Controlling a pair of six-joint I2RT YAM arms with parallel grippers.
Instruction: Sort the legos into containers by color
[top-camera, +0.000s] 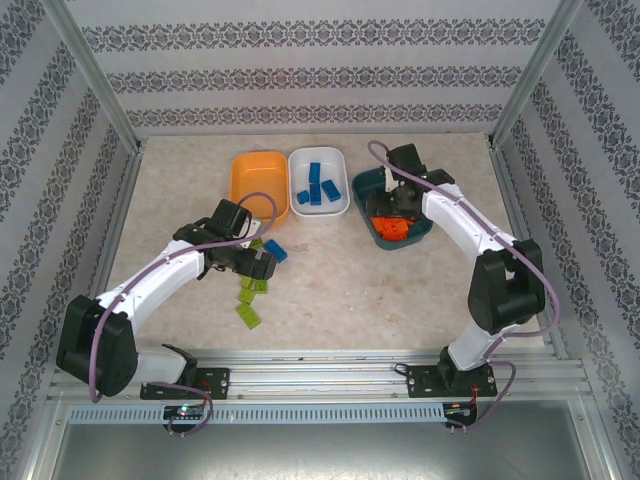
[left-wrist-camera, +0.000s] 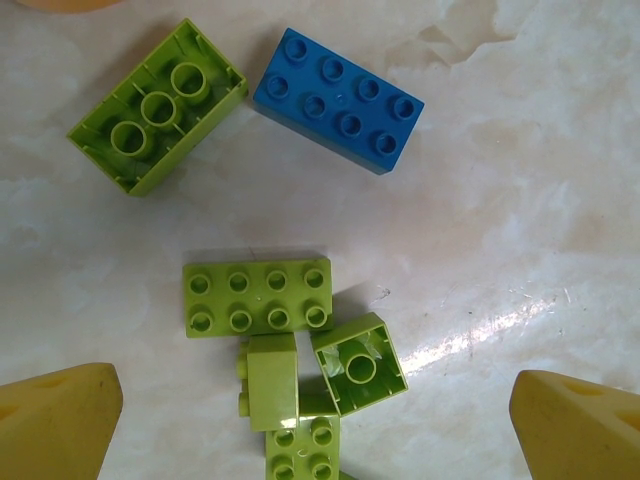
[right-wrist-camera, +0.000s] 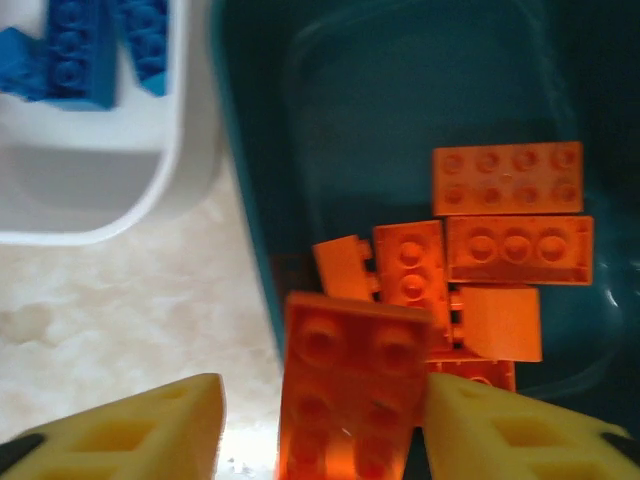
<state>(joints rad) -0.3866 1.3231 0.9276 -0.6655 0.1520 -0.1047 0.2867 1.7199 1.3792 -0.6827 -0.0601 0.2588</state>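
Well, we're past halfway, I'd say. Blue bricks (top-camera: 315, 188) sit in the white tub (top-camera: 340, 175) and orange bricks (top-camera: 392, 230) are piled in the dark teal tub (top-camera: 362, 185), with all three tubs lined along the table's far edge. The orange tub (top-camera: 258, 185) looks bare. The lime green bricks (left-wrist-camera: 258, 297) and one loose blue brick (left-wrist-camera: 338, 98) lie left of the table's centre, unsorted.

The left gripper (top-camera: 258, 262) hovers over them, fingers (left-wrist-camera: 60, 420) spread wide, holding nothing. Its wrist view tells which greens lie studs-up and which are flipped; from above that's lost.

The right gripper (right-wrist-camera: 320, 400) hangs over the teal tub, fingers about half apart around an orange brick (right-wrist-camera: 350, 390). There's a gap on one side, so the brick looks loose, not pinched. From above, that gap is hidden.
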